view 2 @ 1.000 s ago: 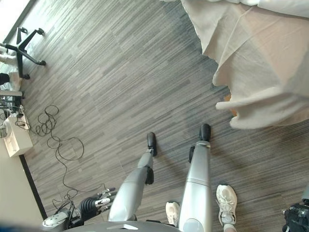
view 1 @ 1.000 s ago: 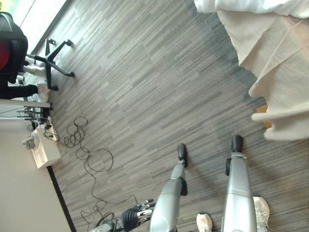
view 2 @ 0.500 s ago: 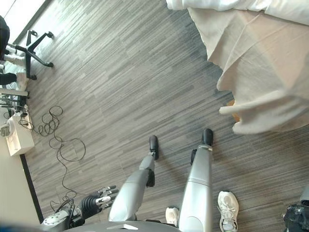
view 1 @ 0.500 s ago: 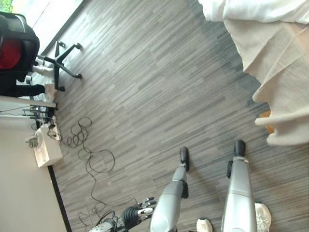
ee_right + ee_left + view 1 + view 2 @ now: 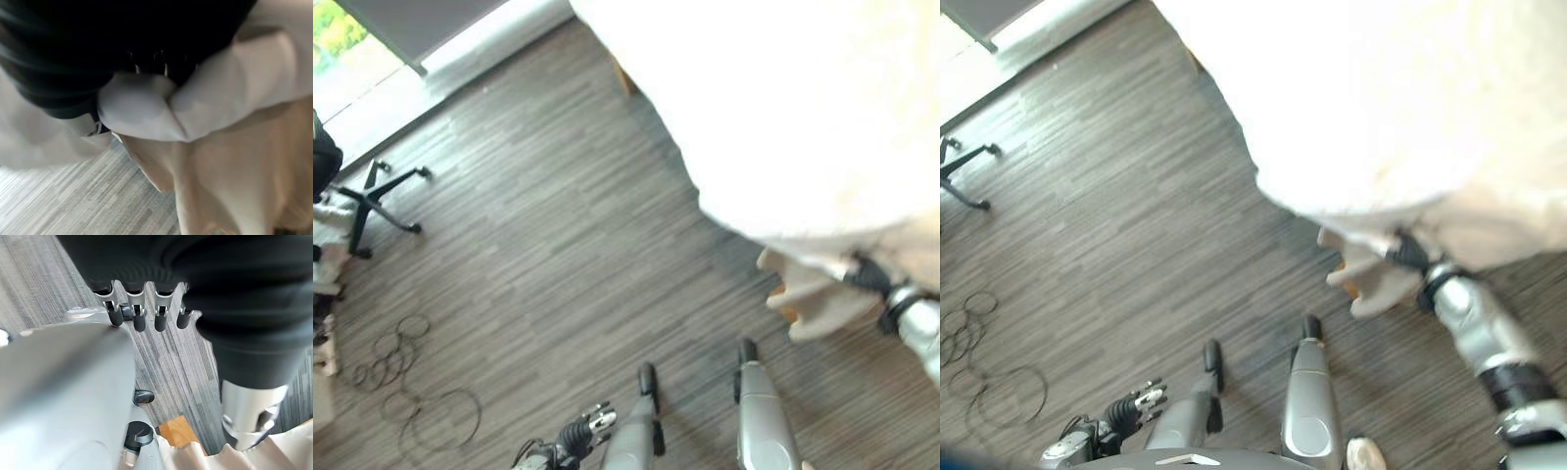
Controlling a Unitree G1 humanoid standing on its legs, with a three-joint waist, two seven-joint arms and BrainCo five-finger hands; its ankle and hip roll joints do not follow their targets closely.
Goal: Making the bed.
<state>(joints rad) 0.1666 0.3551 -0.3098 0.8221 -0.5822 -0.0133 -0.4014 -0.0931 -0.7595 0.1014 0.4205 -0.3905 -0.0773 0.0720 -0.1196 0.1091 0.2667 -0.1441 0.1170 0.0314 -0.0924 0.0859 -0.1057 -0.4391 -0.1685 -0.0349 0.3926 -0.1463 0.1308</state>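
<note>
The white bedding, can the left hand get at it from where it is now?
Probably not. The left hand hangs low beside the robot with relaxed fingers, and a wide stretch of bare floor lies between it and the white bedding. Only the right hand is at the bedding's edge.

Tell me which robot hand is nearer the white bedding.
The right. The right robot hand is at the white bedding's hanging edge, fingers buried in cloth. The left robot hand hangs low beside the leg, well away.

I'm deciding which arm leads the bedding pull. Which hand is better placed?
The right hand: it is already up at the hanging edge of the white bedding, its fingers buried in cloth. The left hand hangs low beside the robot, open, far from the bed.
</note>
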